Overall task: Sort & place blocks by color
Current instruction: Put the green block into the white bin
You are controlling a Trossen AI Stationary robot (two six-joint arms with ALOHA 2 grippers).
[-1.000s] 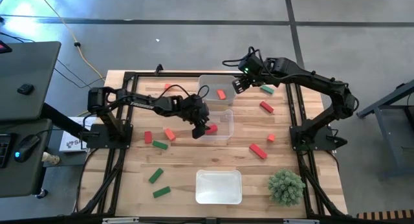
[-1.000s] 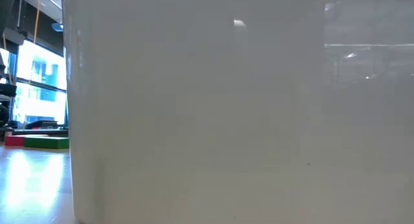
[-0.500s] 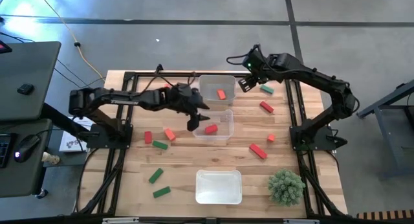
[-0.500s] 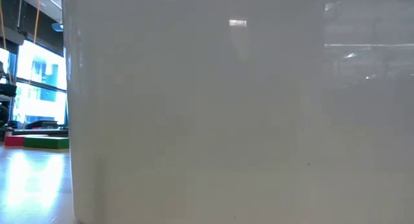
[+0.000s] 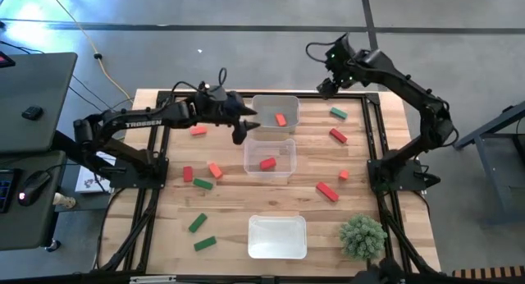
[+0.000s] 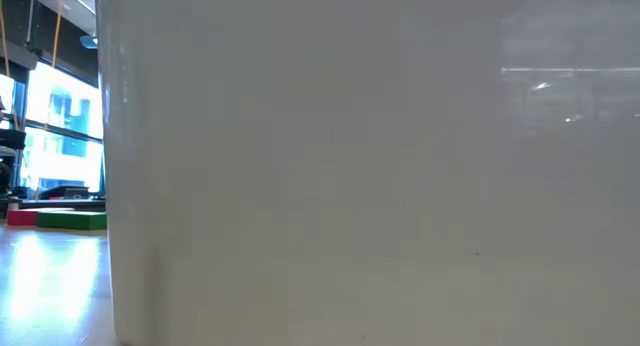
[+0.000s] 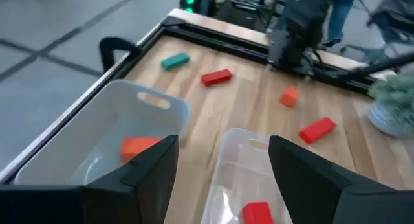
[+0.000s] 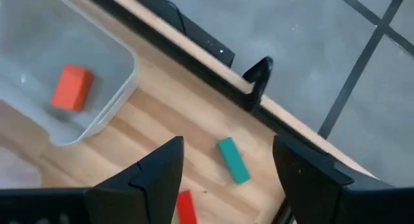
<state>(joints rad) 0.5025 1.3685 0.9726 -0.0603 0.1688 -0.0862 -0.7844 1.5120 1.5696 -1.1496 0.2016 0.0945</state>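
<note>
Low view: white tray (image 6: 350, 186) blocking most of the view.

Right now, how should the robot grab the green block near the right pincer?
Come straight down and pinch the green block across its two long sides, near the middle. It lies flat and alone on the table, and the open right pincer is nearby.
</note>
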